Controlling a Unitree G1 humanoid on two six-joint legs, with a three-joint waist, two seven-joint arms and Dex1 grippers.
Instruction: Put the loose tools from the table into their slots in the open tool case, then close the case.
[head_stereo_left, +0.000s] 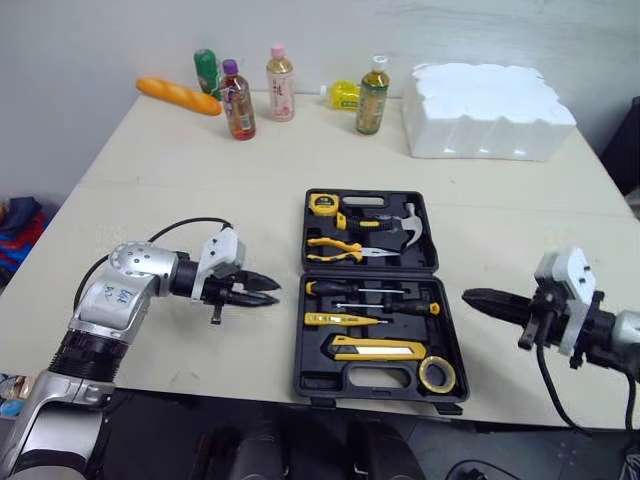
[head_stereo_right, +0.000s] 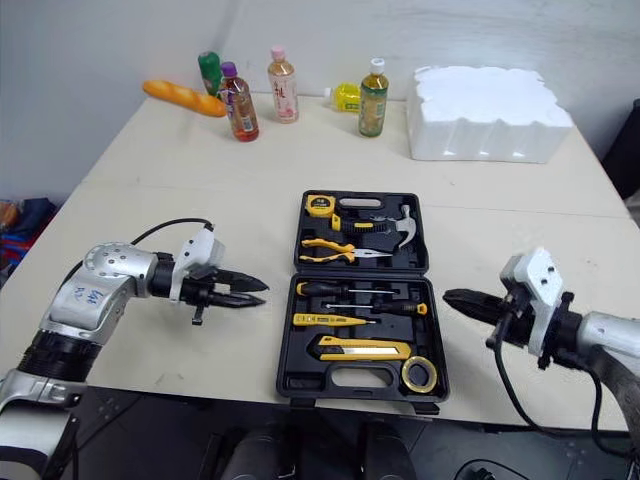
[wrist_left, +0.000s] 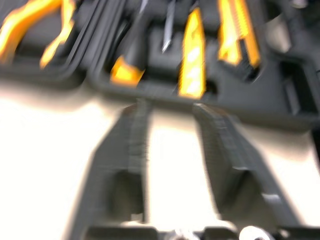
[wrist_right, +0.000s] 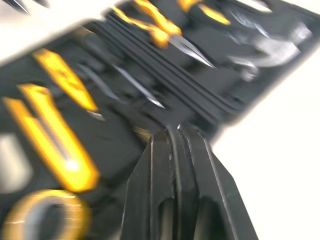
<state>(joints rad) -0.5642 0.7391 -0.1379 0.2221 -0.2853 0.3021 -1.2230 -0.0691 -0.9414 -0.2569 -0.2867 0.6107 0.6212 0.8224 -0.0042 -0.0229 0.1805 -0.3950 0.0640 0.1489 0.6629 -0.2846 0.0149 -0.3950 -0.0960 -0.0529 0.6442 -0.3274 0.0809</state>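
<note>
The case (head_stereo_left: 369, 271) lies between both claws, hinge running left-right; left claw (head_stereo_left: 270, 291) spread, right claw (head_stereo_left: 472, 296) pressed together.

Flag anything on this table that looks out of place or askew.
Only small things: near the table's far edge a yellow bottle lies on its side while the bottles beside it stand upright, and a bread loaf lies there too. The tools in the open tool case look seated.

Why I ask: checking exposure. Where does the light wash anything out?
Left eye view: the foam block top is nearly featureless white. Left wrist view: the table glows pale. Right wrist view: the table is blown out to white beside the tool case.
</note>
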